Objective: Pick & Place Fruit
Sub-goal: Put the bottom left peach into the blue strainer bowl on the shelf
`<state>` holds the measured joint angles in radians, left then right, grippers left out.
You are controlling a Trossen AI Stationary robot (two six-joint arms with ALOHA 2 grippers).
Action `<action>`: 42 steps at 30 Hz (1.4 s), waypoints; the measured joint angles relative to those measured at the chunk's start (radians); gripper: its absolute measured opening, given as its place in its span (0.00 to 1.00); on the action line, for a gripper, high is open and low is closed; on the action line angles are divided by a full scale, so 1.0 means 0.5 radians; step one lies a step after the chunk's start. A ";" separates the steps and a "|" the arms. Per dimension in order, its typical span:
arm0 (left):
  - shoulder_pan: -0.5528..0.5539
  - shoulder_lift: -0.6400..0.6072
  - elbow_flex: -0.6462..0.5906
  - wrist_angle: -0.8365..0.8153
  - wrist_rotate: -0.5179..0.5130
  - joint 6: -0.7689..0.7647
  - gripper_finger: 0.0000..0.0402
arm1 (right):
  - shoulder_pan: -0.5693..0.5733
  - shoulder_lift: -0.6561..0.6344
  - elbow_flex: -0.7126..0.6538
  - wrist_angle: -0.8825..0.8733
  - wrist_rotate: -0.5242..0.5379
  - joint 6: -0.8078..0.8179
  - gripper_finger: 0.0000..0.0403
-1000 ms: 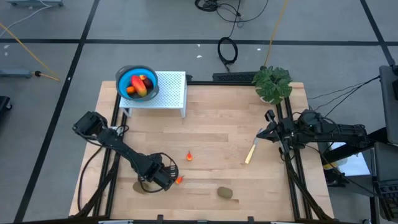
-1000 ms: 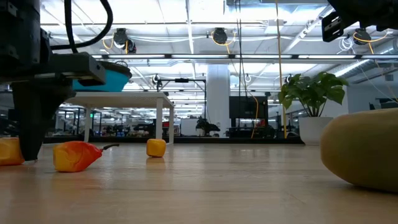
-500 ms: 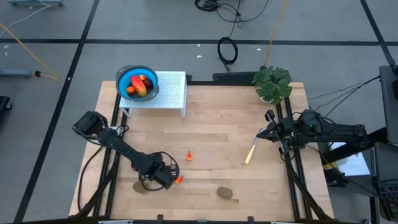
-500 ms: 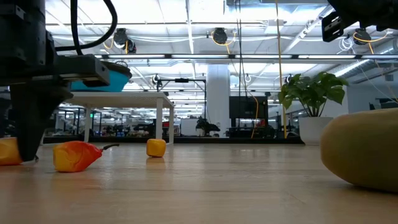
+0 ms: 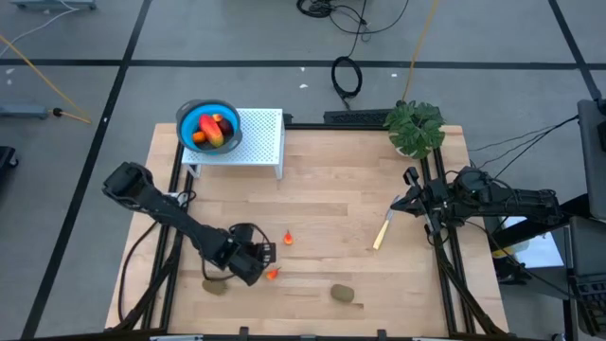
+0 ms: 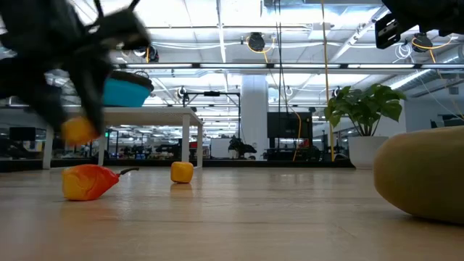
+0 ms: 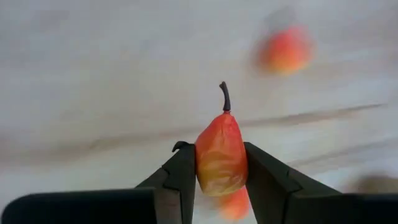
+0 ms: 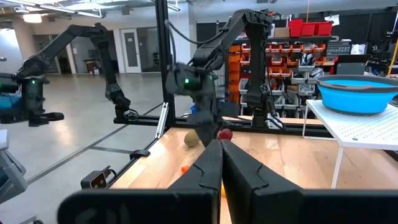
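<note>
The left gripper (image 7: 221,171) is clamped on a small orange-red fruit with a dark stem (image 7: 220,155), one finger (image 7: 182,177) pressing each side, and the fruit is lifted clear of the wooden table (image 5: 360,189). From above, this gripper (image 5: 258,260) sits toward the front of the table, well away from the white stand (image 5: 256,137) at the back left corner. A second small orange-red fruit (image 5: 273,275) lies on the wood just beside the gripper, and a third tiny one (image 5: 288,237) lies a little nearer the stand. In the level view the held piece (image 6: 78,130) hangs above the tabletop in the blurred gripper, though the blur makes its outline hard to read; below it a stemmed orange-red fruit (image 6: 88,181) rests on the wood with a small orange ball (image 6: 182,172) behind it. A brown-green kiwi (image 5: 344,295) lies near the front edge, far from the stand, and another (image 5: 215,285) lies by the left gripper. The blue bowl (image 5: 189,118) sits on the stand's left end and holds red and orange fruit (image 5: 214,132). The right gripper (image 5: 409,201) waits at the table's right side, its fingers (image 8: 239,171) pressed together on nothing, with a pale yellow stick (image 5: 382,233) on the wood just beside it and a green plant (image 5: 415,126) at the back right corner.
</note>
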<state>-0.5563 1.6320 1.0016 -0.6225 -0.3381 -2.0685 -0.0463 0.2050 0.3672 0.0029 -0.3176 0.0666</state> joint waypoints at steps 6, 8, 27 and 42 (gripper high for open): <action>-0.005 -0.150 0.000 0.355 -0.690 0.718 0.25 | 0.000 0.000 0.000 0.001 0.000 0.000 0.00; -0.005 -0.182 0.000 0.502 -0.831 1.001 0.25 | 0.000 -0.001 0.000 0.000 0.000 -0.001 0.00; -0.002 -0.222 0.000 2.397 -0.937 3.591 0.26 | 0.000 0.000 0.000 0.000 0.001 -0.007 0.00; -0.003 -0.222 0.000 3.089 -0.047 4.549 0.27 | 0.001 -0.001 0.000 -0.001 0.001 -0.007 0.00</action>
<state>-0.5579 1.5211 1.0017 0.9221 -0.3616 0.2058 -0.0461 0.2047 0.3672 0.0025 -0.3172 0.0631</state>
